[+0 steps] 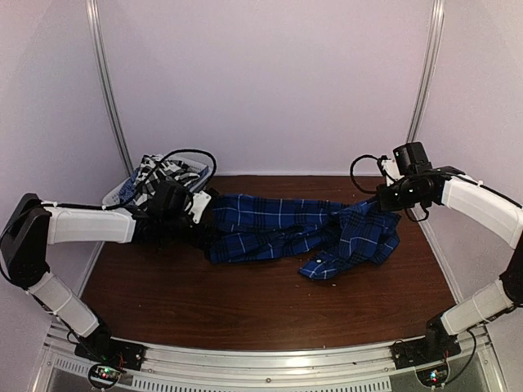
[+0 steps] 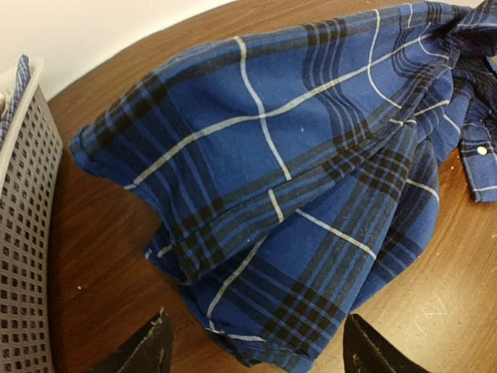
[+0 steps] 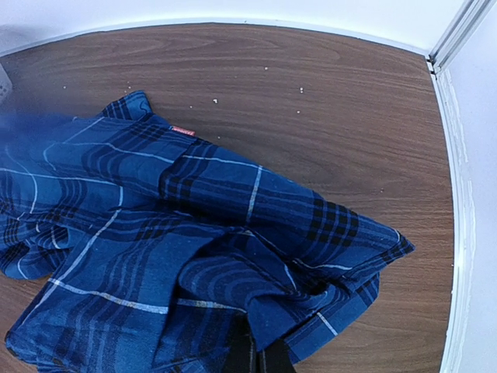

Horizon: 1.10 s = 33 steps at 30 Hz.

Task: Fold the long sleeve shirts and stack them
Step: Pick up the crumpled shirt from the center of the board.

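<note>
my left hand (image 2: 260, 347) is released: in its own wrist view the two fingers (image 2: 151, 351) stand wide apart, with nothing pinched between them. the near hem of the blue shirt (image 1: 270, 229) lies on the bench (image 1: 245, 306) just ahead of the fingertips and between their lines. from here i see the cloth up close, folded over itself in thick layers. a white snap button (image 2: 482, 150) sits far off to the hand's right. the white mesh basket (image 2: 27, 256) stands close on the hand's left, its wall upright.

my right hand (image 3: 255, 359) is clenched on the other end of the blue shirt. its wrist view shows the plaid gathered into a bunch that runs down into the closed fingers. the rest spreads away ahead of the hand and to its left. a small red tag (image 3: 185, 130) shows on a fold farther out. neither other view shows it.

only the top view shows both hands at once. there the shirt stretches as one long band across the bench from my left hand to my right. its right end is lifted up to the right hand and a loose flap hangs down below it. that view also shows the black-and-white checked shirt (image 1: 157, 171), heaped in the basket just beyond my left hand. my left wrist camera catches only the basket's side and a bit of cloth at its rim.
</note>
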Available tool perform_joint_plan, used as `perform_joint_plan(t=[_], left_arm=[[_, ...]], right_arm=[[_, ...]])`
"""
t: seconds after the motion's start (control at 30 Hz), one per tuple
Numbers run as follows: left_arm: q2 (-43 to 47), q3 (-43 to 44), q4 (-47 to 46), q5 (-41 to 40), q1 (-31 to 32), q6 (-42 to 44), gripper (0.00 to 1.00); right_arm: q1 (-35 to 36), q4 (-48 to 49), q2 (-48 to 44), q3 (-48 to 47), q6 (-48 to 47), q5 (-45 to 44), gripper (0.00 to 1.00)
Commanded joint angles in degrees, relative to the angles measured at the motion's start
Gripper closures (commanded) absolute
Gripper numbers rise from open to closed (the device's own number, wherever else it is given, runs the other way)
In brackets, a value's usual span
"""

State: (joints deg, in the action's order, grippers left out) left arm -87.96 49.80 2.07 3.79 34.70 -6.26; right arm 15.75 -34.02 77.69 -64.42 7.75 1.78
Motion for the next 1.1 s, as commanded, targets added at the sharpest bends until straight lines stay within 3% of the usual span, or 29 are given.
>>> perform_joint_plan(t=[0.0, 0.23, 0.4, 0.57, 1.07], left_arm=[[0.34, 0.20, -4.78, -6.22, 2.68, 10.46, 0.23], [-1.50, 4.07, -2.46, -10.76, 4.94, 24.61, 0.21], [-5.54, 10.06, 5.78, -15.25, 5.40, 32.70, 0.20], [-8.33, 10.52, 5.05, -17.13, 5.73, 40.74, 0.20], [-16.09, 11.43, -3.00, -23.15, 5.73, 49.76, 0.22]], right_arm=[[-0.27, 1.30, 0.07, 0.21, 0.11, 2.49, 1.00], [-0.28, 0.38, 0.13, -1.03, -0.28, 5.02, 1.00], [-0.28, 1.67, -0.71, 0.70, -0.10, 7.03, 1.00], [-0.30, 2.20, -0.72, 1.05, -0.11, 7.59, 1.00], [-0.26, 2.57, -0.80, 1.62, -0.10, 7.85, 1.00]])
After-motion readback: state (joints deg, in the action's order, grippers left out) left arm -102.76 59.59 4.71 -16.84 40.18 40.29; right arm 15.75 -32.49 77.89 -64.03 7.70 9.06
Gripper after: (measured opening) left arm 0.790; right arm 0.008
